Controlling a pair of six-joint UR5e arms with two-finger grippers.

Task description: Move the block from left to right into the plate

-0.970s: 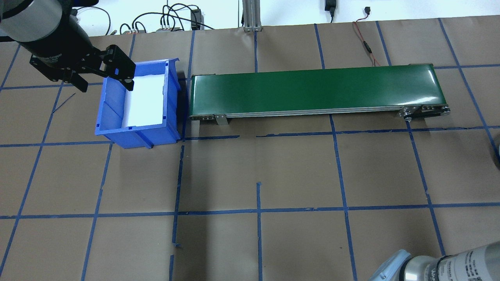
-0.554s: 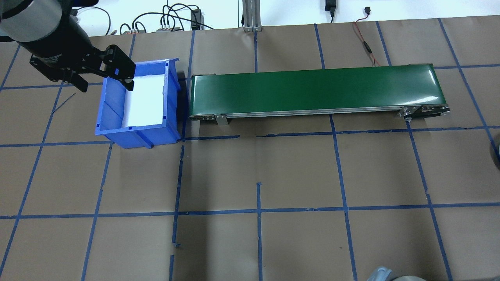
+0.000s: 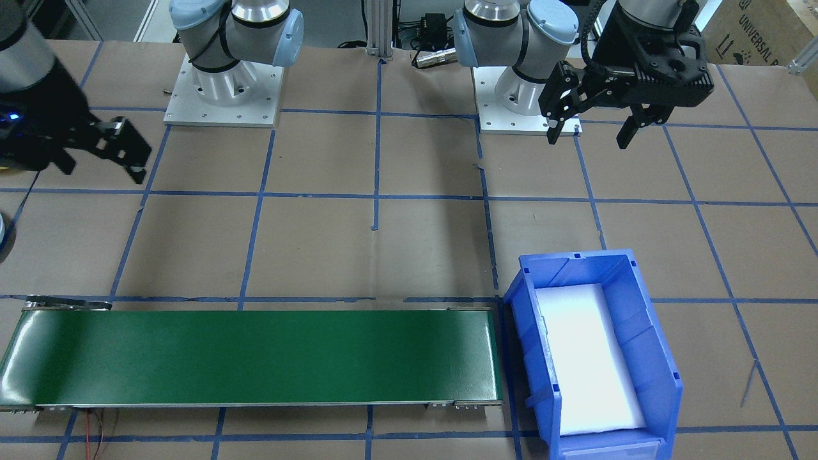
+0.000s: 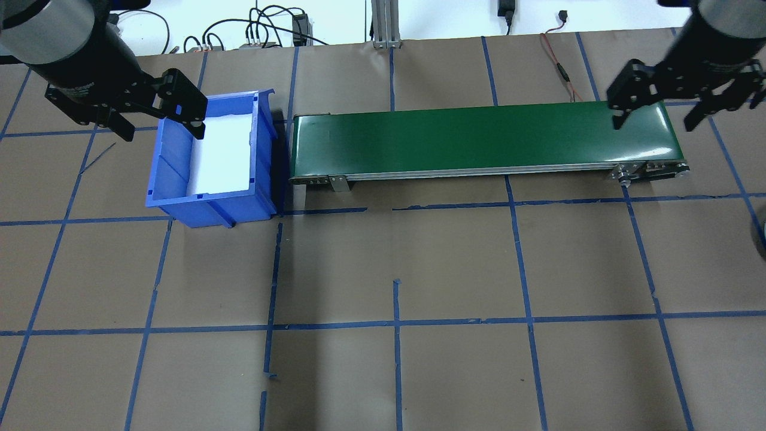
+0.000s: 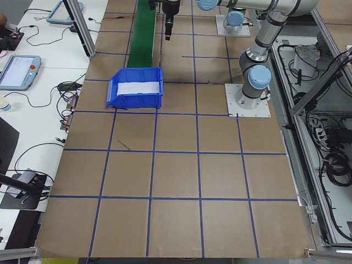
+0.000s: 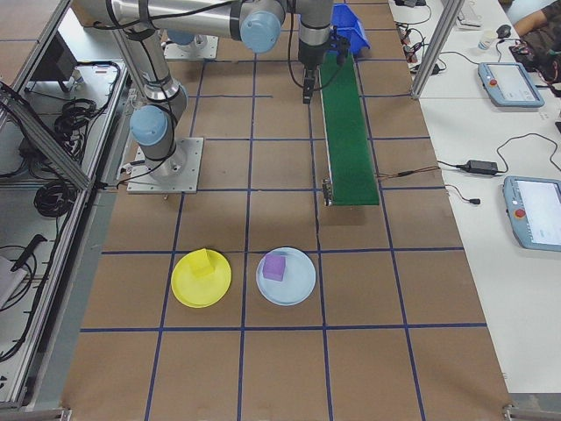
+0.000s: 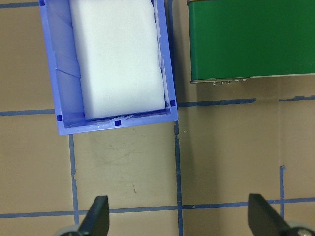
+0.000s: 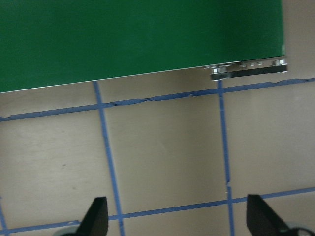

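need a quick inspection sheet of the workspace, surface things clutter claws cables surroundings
surface: table covered in brown paper with a blue tape grid
job's things: yellow block on yellow plate; purple block on pale blue plate; blue bin with white foam liner beside green conveyor belt, nothing on the belt
clutter: nothing seen
claws: left claw open, empty, over the bin's edge; right claw open, empty, over the bare table beside the belt
cables: red wire by the belt; black cables beyond the table edge
surroundings: teach pendants on the side bench; a person's arm at the corner of the right side view
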